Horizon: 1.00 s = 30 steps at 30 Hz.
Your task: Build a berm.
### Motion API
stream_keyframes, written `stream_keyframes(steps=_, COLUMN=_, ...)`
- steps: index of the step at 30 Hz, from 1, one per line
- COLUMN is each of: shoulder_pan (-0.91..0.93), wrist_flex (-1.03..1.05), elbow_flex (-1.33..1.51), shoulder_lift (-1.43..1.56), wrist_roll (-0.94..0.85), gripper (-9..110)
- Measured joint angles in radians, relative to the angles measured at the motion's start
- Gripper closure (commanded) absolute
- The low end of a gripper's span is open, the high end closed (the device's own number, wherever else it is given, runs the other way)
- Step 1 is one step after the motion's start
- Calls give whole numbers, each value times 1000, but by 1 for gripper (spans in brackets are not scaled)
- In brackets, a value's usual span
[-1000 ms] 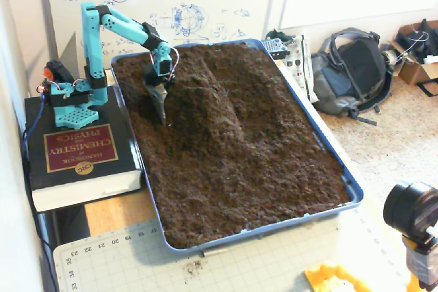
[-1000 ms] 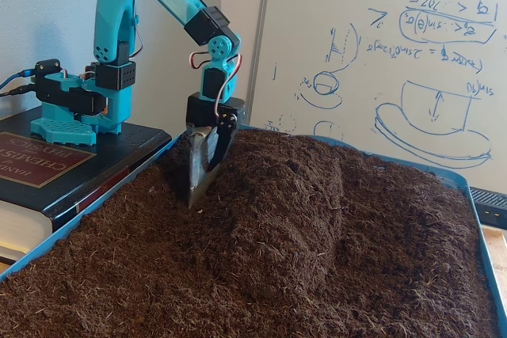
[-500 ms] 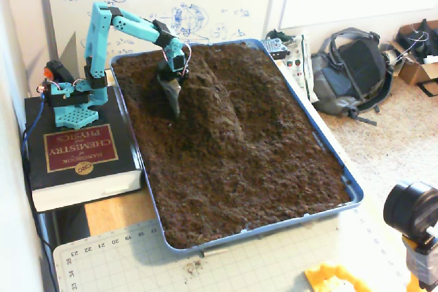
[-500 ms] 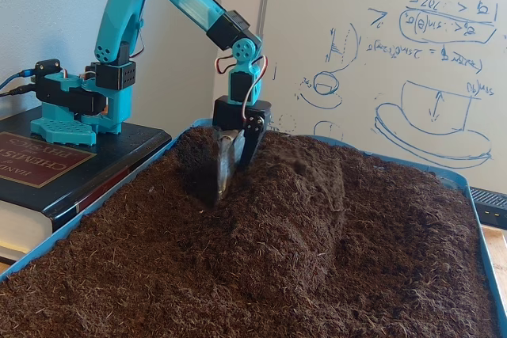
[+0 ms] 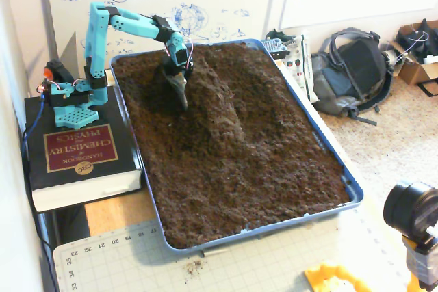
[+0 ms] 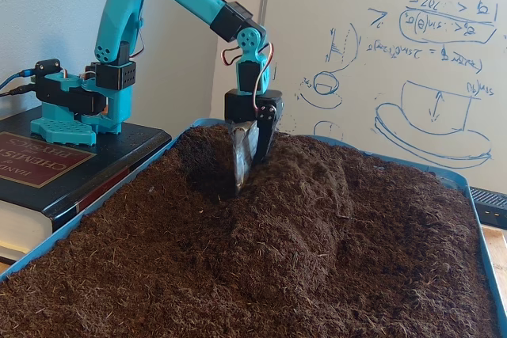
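Looking at both fixed views: your turquoise plastic arm (image 5: 130,25) reaches from its base on the thick black chemistry handbook (image 5: 75,155) out over the blue-rimmed rectangular tray (image 5: 345,179) full of loose dark-brown soil.

The gripper (image 5: 183,102) (image 6: 238,184) points straight down with its tip sunk into the soil, right against the left flank of the berm as the high view shows it. It carries a grey blade-like scoop (image 6: 241,152). The fingers look pressed close together along the blade, but I can't tell for sure whether they're fully closed; soil and shadow hide the tip.

The long low ridge of dark-brown crumbly soil (image 5: 219,100) (image 6: 309,195) runs from the far end of the tray, near the whiteboard (image 6: 380,61), down toward the tray's middle. It sits clearly higher than the flat soil on either side, with sloping flanks. In the low view there's a darker hollow (image 6: 207,180) just left of the gripper, at the ridge's foot.

Outside the tray: grey backpack (image 5: 352,73) on the floor at right, pale grey cutting mat (image 5: 226,264) at the near edge.
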Motion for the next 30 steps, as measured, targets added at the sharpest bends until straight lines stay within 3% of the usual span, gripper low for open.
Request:
stream_keyframes(steps=23, shoulder_pan=0, wrist_flex=0, elbow_flex=-37, shoulder_lift=359, wrist_roll=0, gripper=101)
stream_keyframes(steps=30, shoulder_pan=-114, wrist_flex=-2, elbow_flex=97, shoulder_lift=459, wrist_roll=0, gripper=101)
